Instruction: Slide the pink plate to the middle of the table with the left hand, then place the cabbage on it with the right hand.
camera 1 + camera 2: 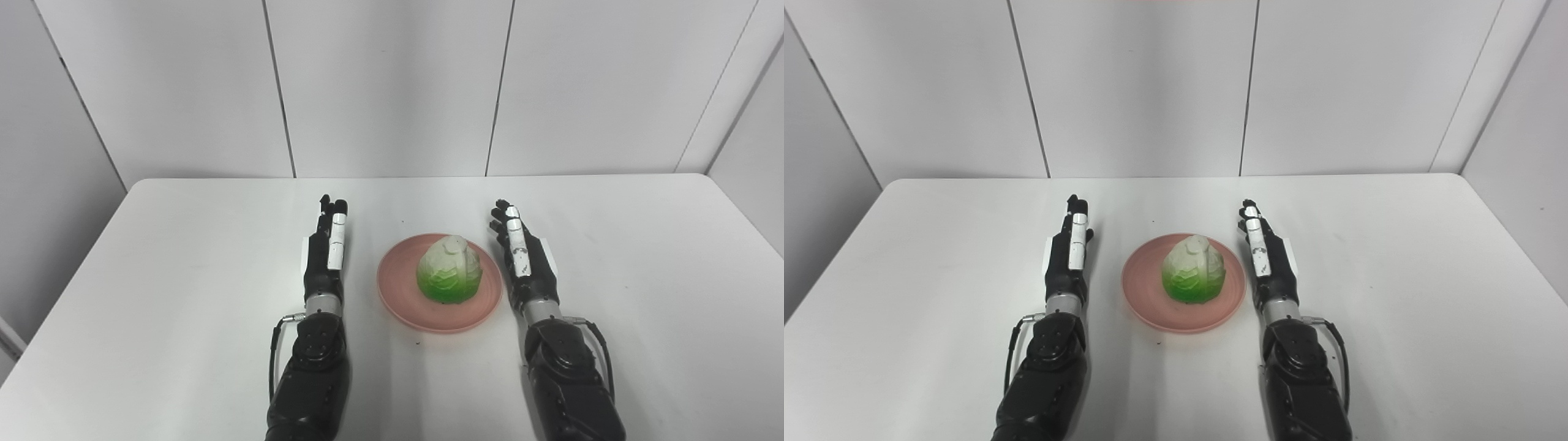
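Resting on pink plate [401,303], cabbage [449,270] between left robot hand [327,252] and right robot hand [524,257], both empty, fingers extended.

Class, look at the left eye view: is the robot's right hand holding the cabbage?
No. The cabbage sits alone on the pink plate, while the right hand lies open beside the plate, not touching it.

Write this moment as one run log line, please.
cabbage on pink plate | plate mid-table | left hand open | right hand open | both hands beside plate
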